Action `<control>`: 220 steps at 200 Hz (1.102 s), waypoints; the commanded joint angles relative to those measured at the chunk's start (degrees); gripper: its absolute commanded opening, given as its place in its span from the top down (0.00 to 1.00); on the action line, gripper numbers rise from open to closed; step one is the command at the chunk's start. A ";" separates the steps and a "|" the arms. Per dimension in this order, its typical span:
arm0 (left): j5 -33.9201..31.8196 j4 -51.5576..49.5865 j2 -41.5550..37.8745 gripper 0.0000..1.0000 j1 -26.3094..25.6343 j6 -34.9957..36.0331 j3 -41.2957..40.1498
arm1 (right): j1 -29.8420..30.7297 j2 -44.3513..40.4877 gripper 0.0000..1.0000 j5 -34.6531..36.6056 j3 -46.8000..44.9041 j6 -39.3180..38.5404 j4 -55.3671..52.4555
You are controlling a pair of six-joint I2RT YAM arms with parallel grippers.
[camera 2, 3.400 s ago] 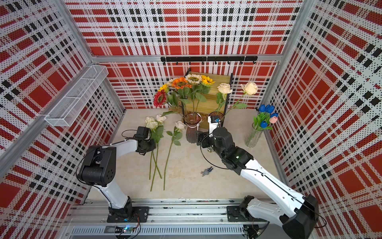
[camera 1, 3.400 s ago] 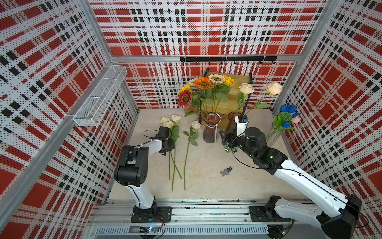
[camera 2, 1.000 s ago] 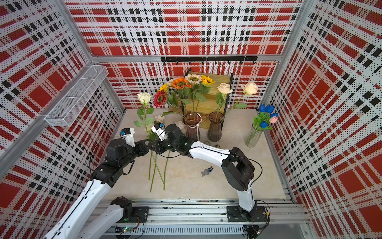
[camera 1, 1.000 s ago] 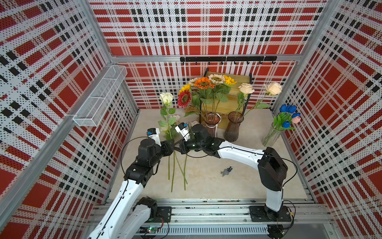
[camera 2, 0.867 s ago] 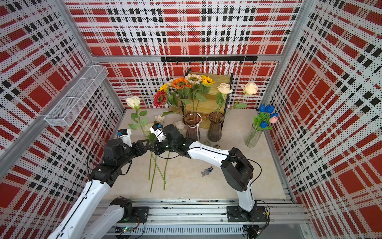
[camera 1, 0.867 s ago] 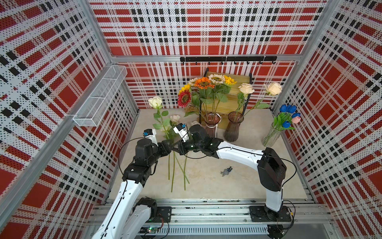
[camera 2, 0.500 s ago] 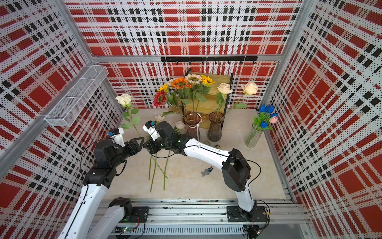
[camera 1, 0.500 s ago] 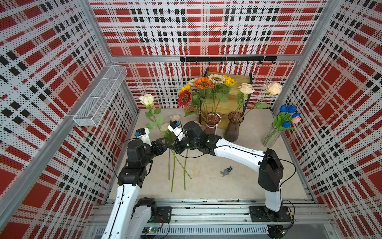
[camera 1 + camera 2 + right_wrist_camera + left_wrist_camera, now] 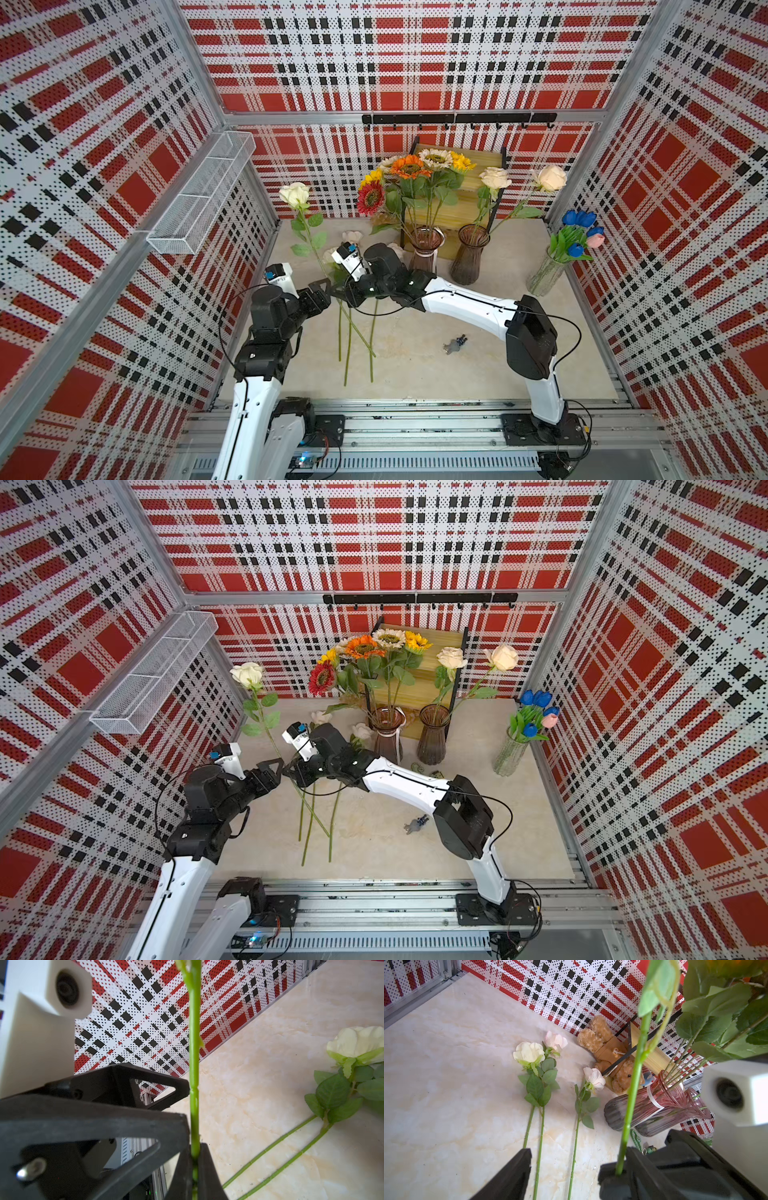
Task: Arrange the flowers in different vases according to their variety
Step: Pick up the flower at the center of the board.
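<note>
The left gripper holds its jaws wide beside the stem of the upright cream rose, gripping nothing. Just right of it, the right gripper has its jaws pinched on that stem, above three loose roses lying on the worktop. This reads as a hand-over to the right arm, which next must carry the rose rightward to the brownish-purple vase, where two roses stand, and thread the stem in.

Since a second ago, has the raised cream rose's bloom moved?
Yes. The raised cream rose has swung toward the wire basket on the side wall, away from the red sunflower.
</note>
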 commanded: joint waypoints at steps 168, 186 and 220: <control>0.29 1.61 25.47 0.42 1.16 3.63 2.55 | 0.72 -29.14 1.00 33.81 -1.00 -22.16 -3.52; -0.19 1.58 30.68 0.45 -0.11 5.67 4.03 | -2.48 -33.52 1.00 35.49 -5.02 -22.06 -3.62; -3.59 1.04 38.58 0.49 -3.25 8.15 6.62 | -9.71 -41.64 1.00 38.23 -11.45 -20.97 -4.69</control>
